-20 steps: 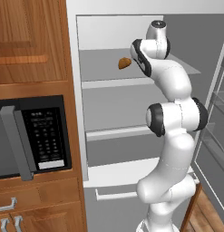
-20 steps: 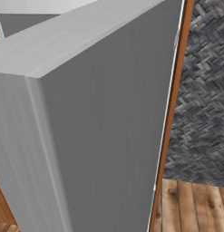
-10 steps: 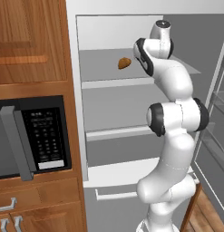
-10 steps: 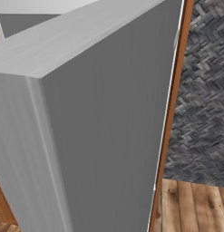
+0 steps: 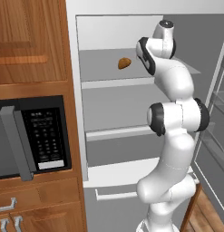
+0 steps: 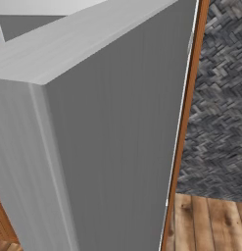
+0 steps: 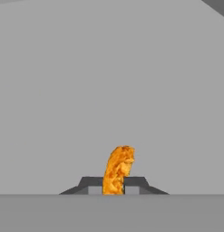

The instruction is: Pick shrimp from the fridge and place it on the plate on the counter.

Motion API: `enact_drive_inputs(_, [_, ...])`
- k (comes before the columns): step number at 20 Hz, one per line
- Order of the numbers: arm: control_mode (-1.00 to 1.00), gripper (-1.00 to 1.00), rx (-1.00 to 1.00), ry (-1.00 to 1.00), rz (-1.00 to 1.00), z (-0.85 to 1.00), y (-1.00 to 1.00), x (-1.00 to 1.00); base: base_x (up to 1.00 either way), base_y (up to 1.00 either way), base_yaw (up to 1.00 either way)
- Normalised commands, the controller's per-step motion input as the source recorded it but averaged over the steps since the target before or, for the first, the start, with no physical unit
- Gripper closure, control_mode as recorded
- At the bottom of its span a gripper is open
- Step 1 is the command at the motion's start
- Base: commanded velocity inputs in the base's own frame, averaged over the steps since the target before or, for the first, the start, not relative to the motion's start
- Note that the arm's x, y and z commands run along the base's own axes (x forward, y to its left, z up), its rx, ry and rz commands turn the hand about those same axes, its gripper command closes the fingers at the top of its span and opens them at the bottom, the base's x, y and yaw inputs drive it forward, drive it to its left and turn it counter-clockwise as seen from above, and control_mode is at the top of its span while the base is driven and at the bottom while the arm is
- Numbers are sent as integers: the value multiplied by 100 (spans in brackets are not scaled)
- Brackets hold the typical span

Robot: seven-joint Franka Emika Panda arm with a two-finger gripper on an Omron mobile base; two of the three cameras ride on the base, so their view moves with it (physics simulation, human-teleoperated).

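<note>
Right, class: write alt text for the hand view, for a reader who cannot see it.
A small bright-orange shrimp is seen between the two dark finger tips of the claw, which is not shut on it. Behind it lies the plain pale grey inside of the fridge.

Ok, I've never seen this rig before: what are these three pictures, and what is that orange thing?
The machine is a white robot arm on a driving base, reaching into the open fridge. The left base view looks from behind the arm: a microwave sits in wooden cabinets, and a brown lump lies on the fridge's upper shelf. The right base view faces a flat grey panel, apparently part of the fridge, with wooden floor beside it. The hand view looks along the claw: its two dark tips are apart on either side of the shrimp, the orange piece, against the fridge's grey inside.
</note>
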Motion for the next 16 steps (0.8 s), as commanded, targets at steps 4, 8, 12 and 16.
enact_drive_inputs(4, [-100,100,0,-2,0,0,0,-56,0,0,0])
enact_drive_inputs(8, [-100,100,0,-11,0,0,3,-100,0,0,0])
enact_drive_inputs(12, [-100,100,0,-11,0,0,15,-98,0,0,0])
enact_drive_inputs(16, [-100,100,0,-8,0,0,8,-100,0,0,0])
